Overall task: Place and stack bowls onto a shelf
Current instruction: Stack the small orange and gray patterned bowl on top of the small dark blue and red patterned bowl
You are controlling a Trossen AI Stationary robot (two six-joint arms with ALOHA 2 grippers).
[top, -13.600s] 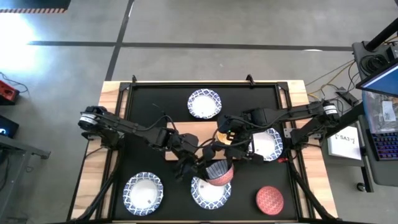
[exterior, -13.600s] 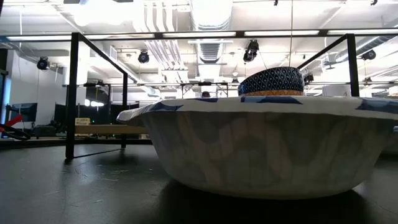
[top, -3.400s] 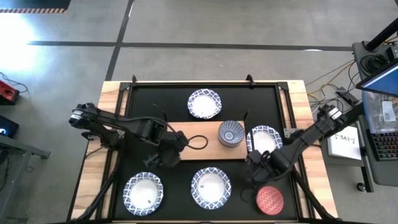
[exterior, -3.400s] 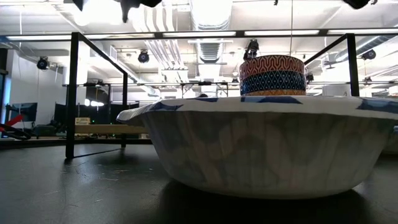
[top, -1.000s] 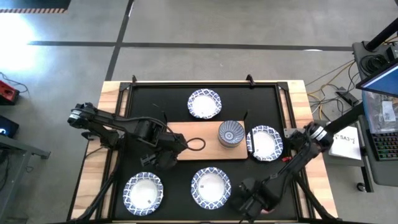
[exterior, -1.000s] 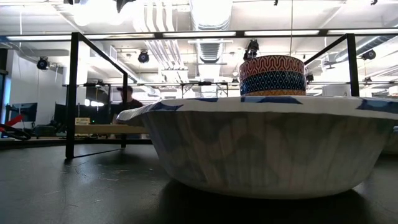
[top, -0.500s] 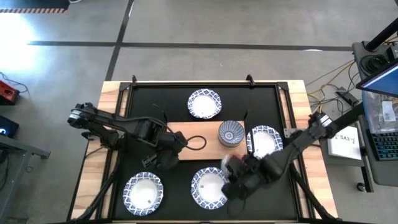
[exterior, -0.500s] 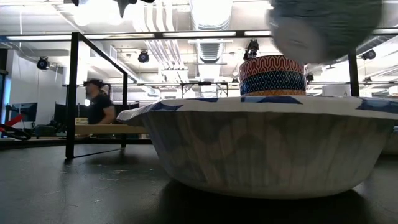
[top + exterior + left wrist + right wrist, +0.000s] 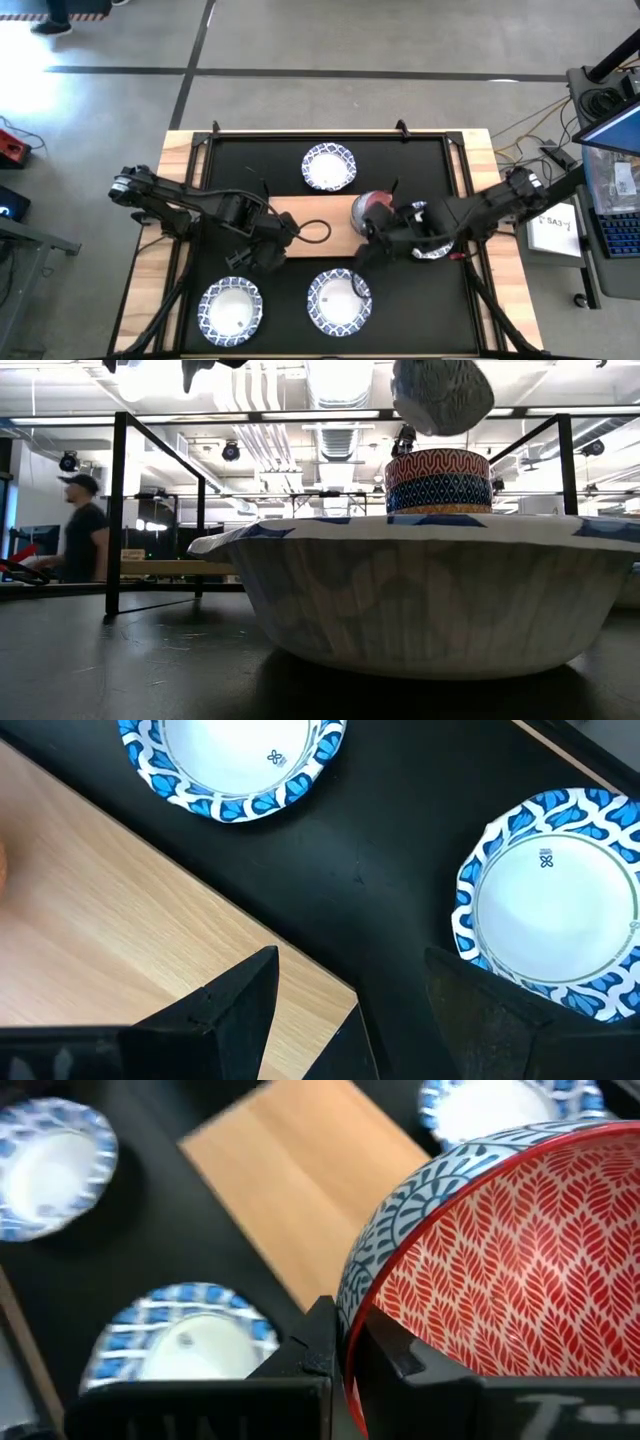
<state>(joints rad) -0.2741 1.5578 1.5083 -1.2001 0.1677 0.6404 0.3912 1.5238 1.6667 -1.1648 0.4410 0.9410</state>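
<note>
The light-brown shelf lies mid-table. A stack of small bowls stands on its right end. My right gripper is shut on the speckled red bowl, which hangs just above that stack and also shows in the low view. My left gripper stands open over the shelf's near left edge, with nothing between its fingers. Wide blue-and-white bowls rest on the tabletop at the far middle, near left and near middle. My right gripper pinches the red bowl's rim, one finger inside the bowl and one on its blue-patterned outer wall. The bowl is lifted clear and tilted, its underside showing in the low view above the stack.
Another wide bowl lies right of the shelf, partly under my right arm. A dark cable loop of my left arm hangs above the shelf. A wide bowl fills the low view's foreground. A person walks in the room beyond the table.
My right gripper has lifted the red bowl from the table's near right corner. It has carried the bowl up and toward the far edge, to above the stack on the shelf. The bowl is clear of the table and tipped.
</note>
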